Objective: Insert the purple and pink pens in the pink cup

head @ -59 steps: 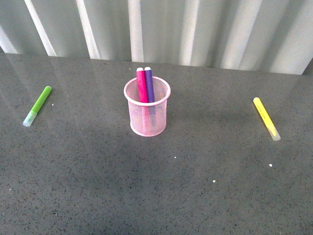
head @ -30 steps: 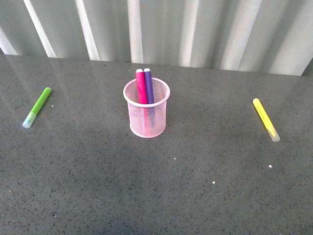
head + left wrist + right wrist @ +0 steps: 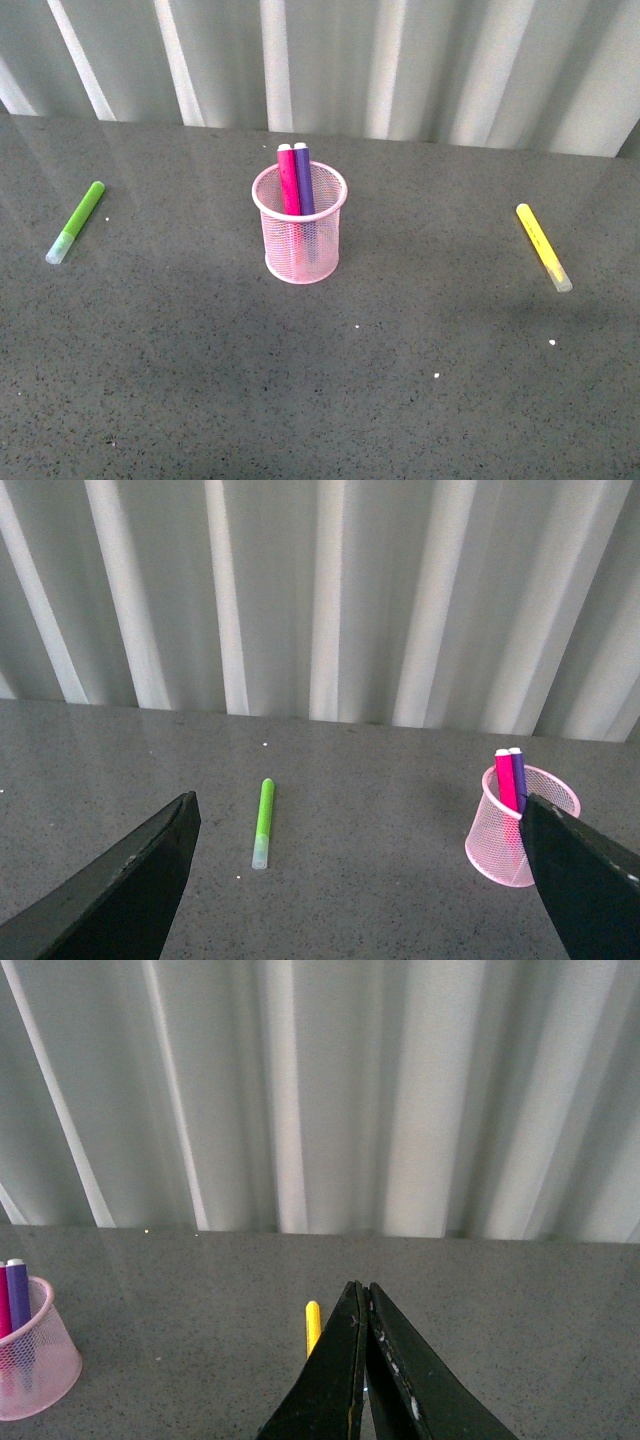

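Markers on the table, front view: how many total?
4. The pink pen and purple pen stand side by side in the pink cup. The green marker lies far left, the yellow marker far right. None looks hidden.

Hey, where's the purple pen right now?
In the front view, the purple pen stands in the pink cup near the table's middle, right beside the pink pen, with their tops above the rim.

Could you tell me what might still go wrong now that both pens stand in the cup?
The pink pen and purple pen lean against the far rim of the light mesh pink cup, so a bump might tip it. The open left gripper faces it. The green marker and yellow marker could roll if brushed.
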Controlling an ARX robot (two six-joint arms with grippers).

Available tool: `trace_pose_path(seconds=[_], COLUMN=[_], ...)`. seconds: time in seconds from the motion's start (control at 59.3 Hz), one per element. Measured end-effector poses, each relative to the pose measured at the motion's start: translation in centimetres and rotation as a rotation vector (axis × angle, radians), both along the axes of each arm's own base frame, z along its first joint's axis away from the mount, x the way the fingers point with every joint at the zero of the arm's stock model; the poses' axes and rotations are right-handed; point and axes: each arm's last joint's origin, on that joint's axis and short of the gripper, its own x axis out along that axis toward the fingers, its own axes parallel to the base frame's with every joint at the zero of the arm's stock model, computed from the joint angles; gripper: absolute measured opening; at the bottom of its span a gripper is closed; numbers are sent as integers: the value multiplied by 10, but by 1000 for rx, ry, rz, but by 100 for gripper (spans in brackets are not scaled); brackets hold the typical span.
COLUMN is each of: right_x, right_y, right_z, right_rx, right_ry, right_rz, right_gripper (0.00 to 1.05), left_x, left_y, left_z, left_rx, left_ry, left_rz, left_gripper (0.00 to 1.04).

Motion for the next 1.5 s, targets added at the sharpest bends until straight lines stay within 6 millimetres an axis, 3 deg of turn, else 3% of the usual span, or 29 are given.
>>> trace_pose_path(seconds=[1.298, 1.501], right_x=[-40, -40], right_y=[0, 0], right_z=[1, 1], right_rx=[0, 1], right_ry=[-11, -11], right_rz=[0, -1], right_gripper=[4, 37], left_x=[0, 0], left_y=[0, 0], left_z=[0, 0], left_rx=[0, 0], left_ry=[0, 0], left_rz=[0, 0], left_gripper=[98, 98])
